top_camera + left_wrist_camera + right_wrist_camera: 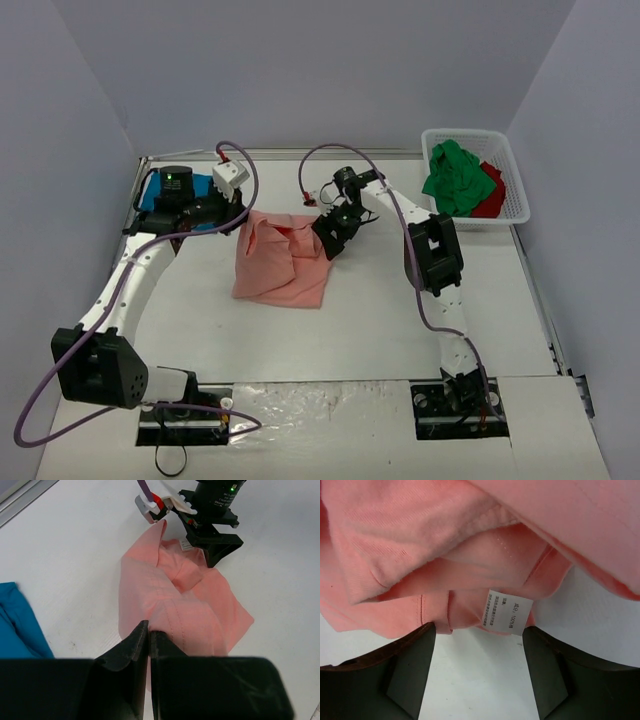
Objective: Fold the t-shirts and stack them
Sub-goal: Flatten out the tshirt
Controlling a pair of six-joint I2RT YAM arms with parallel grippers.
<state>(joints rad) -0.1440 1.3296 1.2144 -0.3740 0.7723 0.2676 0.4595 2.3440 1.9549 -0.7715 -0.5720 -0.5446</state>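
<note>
Salmon-pink t-shirt point(280, 262), edge pinched in left claw point(149, 631); right claw point(479, 635) agape.

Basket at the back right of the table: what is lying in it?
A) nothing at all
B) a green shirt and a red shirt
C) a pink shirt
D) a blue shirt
B: a green shirt and a red shirt lie bunched in the basket, while the pink shirt lies out on the table.
</note>
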